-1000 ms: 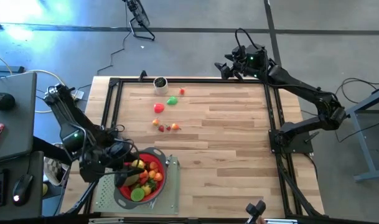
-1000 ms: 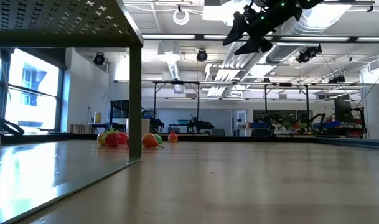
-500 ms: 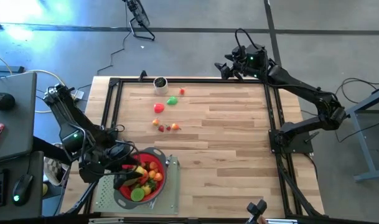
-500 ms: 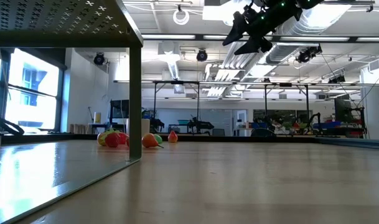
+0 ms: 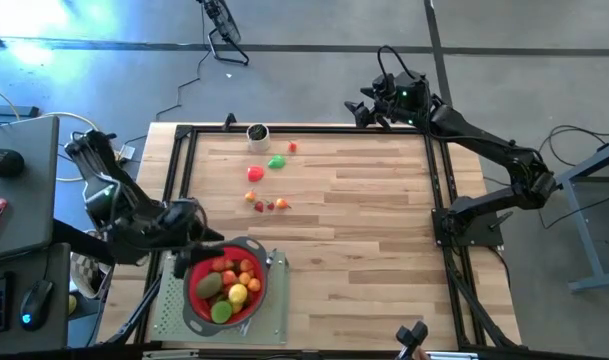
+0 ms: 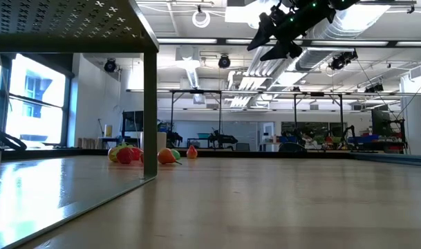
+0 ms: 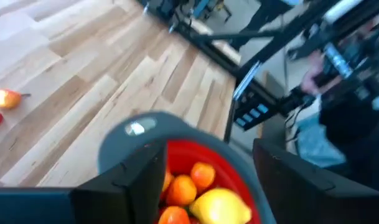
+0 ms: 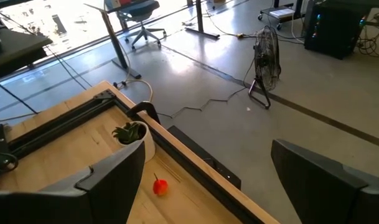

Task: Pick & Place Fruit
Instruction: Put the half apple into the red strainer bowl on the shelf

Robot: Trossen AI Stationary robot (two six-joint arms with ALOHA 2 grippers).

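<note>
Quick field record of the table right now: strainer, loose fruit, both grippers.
strainer: red strainer, near left corner, on a grey metal stand, holds a pile of fruit
loose fruit: several pieces mid-table, more toward the far edge
pot: small plant pot at the far edge
left gripper: open, empty, at the strainer's left rim
right gripper: open, raised at the far edge, waiting

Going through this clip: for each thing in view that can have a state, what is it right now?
left gripper: open, empty, beside the strainer's rim.
right gripper: open, empty, raised over the table's far edge.
red strainer: upright on the grey metal stand, holding fruit.
fruit in the strainer: piled inside, at rest.
loose fruit: lying on the table, not yet picked.
small potted plant: upright near the far edge.
</note>
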